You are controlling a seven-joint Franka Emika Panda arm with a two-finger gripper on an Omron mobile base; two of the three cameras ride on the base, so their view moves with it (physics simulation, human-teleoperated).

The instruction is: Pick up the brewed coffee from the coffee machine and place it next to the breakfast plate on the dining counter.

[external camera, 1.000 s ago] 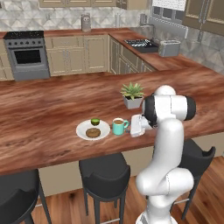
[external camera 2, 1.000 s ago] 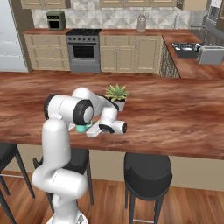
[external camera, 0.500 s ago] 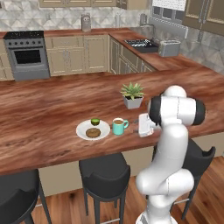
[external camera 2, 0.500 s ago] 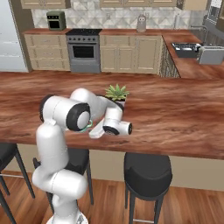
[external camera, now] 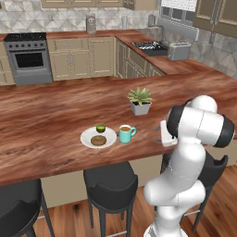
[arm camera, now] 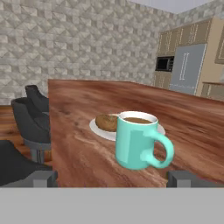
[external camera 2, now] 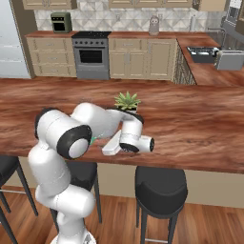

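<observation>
The brewed coffee is a teal mug [external camera: 125,134] [arm camera: 138,140], upright on the dining counter [external camera: 46,120] [arm camera: 74,131], its handle toward the right in the hand view. It stands just right of the breakfast plate [external camera: 88,137] [arm camera: 97,128], which carries a brown pastry [external camera: 98,140] and a green fruit [external camera: 100,128]. My gripper [external camera: 161,136] [external camera 2: 107,148] [arm camera: 113,178] hovers low over the counter to the mug's right. It is open and a short gap away from the mug, touching nothing. The grey coffee machine [external camera: 91,24] [external camera 2: 153,25] sits on the far back counter.
A spiky plant in a white pot [external camera: 140,102] [external camera 2: 127,101] stands behind the mug. Black stools [external camera: 109,178] [external camera 2: 159,183] line the counter's near edge. A stove [external camera: 28,58], a sink [external camera: 148,45] and a toaster [external camera: 179,50] lie on the far counters.
The hand has drawn back to the right, away from the mug, with the jaws spreading a little wider. The mug stays put beside the plate.
</observation>
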